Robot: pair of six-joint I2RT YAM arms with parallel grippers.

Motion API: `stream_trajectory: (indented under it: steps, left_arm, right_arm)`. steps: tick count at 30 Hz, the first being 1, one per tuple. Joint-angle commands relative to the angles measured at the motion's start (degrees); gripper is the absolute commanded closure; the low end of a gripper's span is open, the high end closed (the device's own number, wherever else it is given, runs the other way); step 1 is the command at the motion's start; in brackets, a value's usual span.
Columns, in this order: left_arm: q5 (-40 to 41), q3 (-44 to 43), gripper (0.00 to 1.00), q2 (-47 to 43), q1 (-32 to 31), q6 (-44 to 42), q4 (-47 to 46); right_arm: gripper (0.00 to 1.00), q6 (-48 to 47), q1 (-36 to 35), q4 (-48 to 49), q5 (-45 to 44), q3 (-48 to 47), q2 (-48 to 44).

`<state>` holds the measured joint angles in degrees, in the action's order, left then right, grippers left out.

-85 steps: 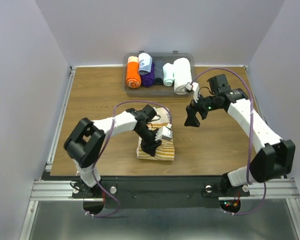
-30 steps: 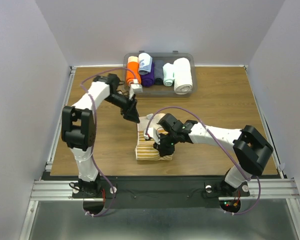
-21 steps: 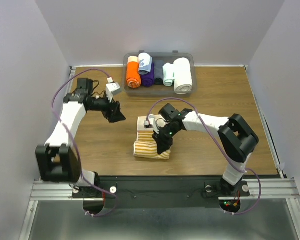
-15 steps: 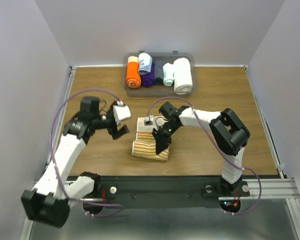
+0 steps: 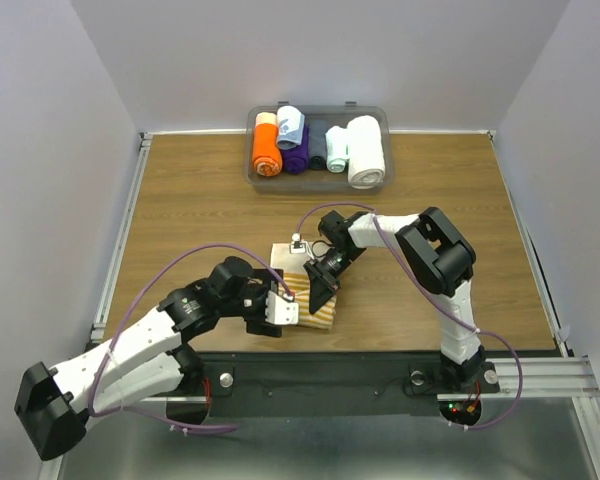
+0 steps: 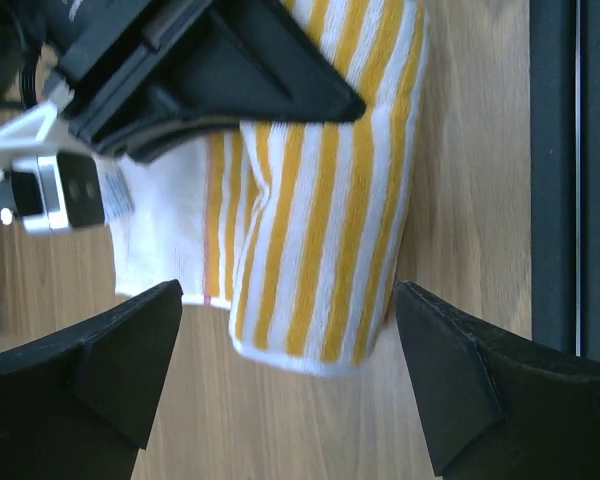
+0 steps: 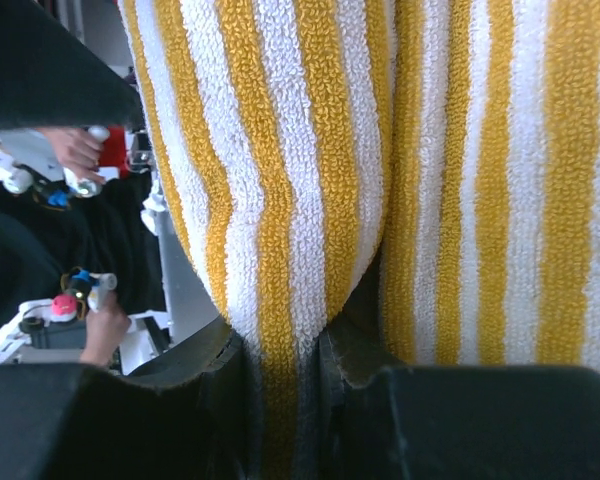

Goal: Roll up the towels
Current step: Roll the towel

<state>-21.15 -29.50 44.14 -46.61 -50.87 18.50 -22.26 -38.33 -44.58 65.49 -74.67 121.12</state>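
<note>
Low-centre on the desk, the striped towel is lying with its roll end between the wide-spread left jaws, long axis pointing away; the right jaws are pinching its fold.

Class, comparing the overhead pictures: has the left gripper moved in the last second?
Yes. The left gripper swung from in front of the towel bin toward the near edge of the table, beside the striped towel.

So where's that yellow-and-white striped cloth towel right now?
In the top view the yellow-and-white striped cloth towel lies near the front edge of the wooden table, with the open left gripper at its left end and the right gripper pinching a fold.
</note>
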Motion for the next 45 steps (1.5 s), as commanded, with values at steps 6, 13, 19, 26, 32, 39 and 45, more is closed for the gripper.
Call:
stream_trajectory:
  steps: [6, 13, 19, 26, 32, 39, 45]
  left_arm:
    - [9.4, 1.5, 0.01, 10.3, -10.9, 3.3, -14.0]
    - [13.1, 3.6, 0.11, 17.5, -13.2, 3.1, -17.1]
    - [12.0, 2.7, 0.46, 21.9, -13.9, 6.0, -14.3]
    - [9.0, -0.4, 0.69, 26.1, -14.1, 5.0, -8.4]
    - [2.1, -6.4, 0.91, 29.8, -14.0, 5.8, -0.3]
    - [-0.5, -7.2, 0.98, 31.4, -13.5, 8.0, -0.6]
    - [-1.4, -8.4, 0.99, 33.9, -13.2, 8.4, -0.3]
  right_arm:
    - [0.96, -1.8, 0.1, -3.1, -1.8, -2.7, 3.8]
    - [0.95, -2.4, 0.1, -4.1, -1.7, -2.9, 3.9]
    - [0.93, -2.7, 0.5, -4.6, -1.7, -3.5, 4.0]
    - [0.56, -1.2, 3.1, -5.6, -6.4, -9.1, 2.7]
    - [0.26, 2.1, 9.9, -7.5, -9.2, -21.8, 3.2]
    - [0.27, 6.2, 12.7, -1.4, -10.4, -20.2, -2.6]
    - [0.51, 9.4, 12.7, 0.0, -10.1, -15.6, -5.3]
